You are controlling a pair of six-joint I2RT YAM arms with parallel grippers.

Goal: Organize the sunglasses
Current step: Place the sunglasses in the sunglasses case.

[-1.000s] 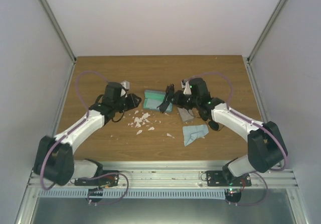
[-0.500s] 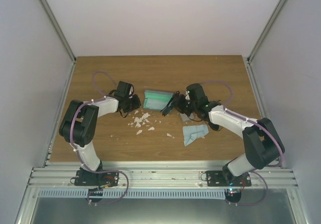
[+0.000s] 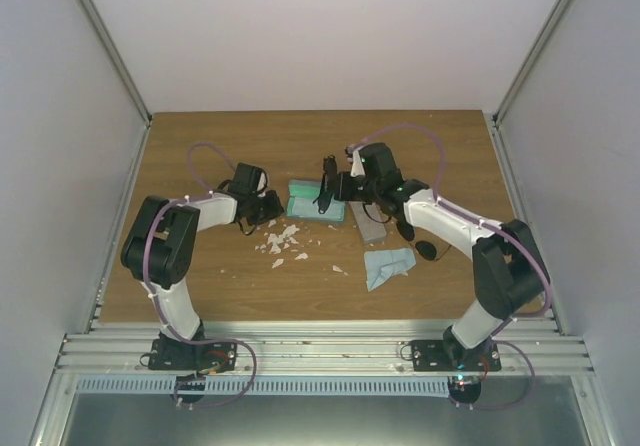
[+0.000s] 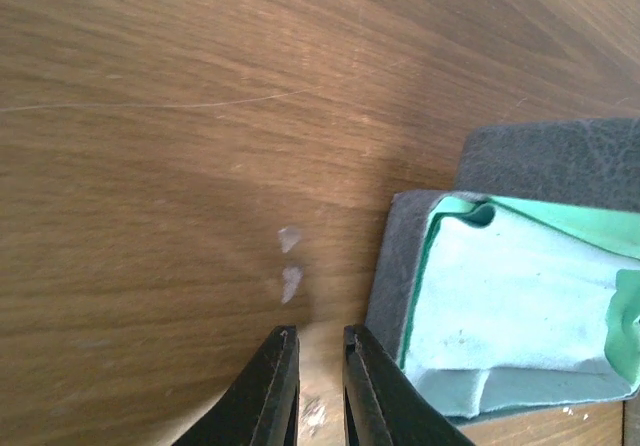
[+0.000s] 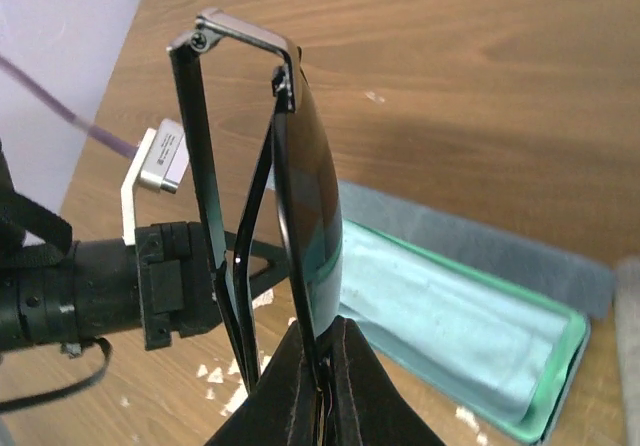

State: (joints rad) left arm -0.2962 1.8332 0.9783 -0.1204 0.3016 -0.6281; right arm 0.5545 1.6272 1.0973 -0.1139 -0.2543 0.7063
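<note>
Two claws are at work over the wooden table (image 3: 200, 156); take them from the left. Your left claw (image 4: 318, 366) is low over the wood with its fingers drawn narrow: only a thin slit shows between them, and nothing is in it. Just ahead of its tips lie two small white chips (image 4: 290, 276), and the top view shows more white scraps (image 3: 281, 238) scattered just to its near side. Close on that claw's right lies the open case (image 4: 385, 276), grey outside with a green lining, and a pale blue cloth (image 4: 510, 306) lies flat in its tray. You cannot tell whether the right finger touches the case wall. The grey lid (image 4: 560, 161) lies flat beyond the tray.

Your right claw (image 5: 320, 366) is closed tight on the sunglasses (image 5: 312, 236), pinching the lower rim of a dark rounded lens. The pair stands upright above the fingertips, edge-on to the wrist camera, with its thin dark arms hanging to the left of the lens from a silvery hinge at the top. From above, claw and sunglasses hang over the right end of the open case, off the table. Just to the right and near side of this claw a second grey case (image 3: 371, 226) lies partly under the arm. Further toward you from it, just beside that case, a crumpled light-blue cloth (image 3: 388, 264) lies on the wood.
</note>
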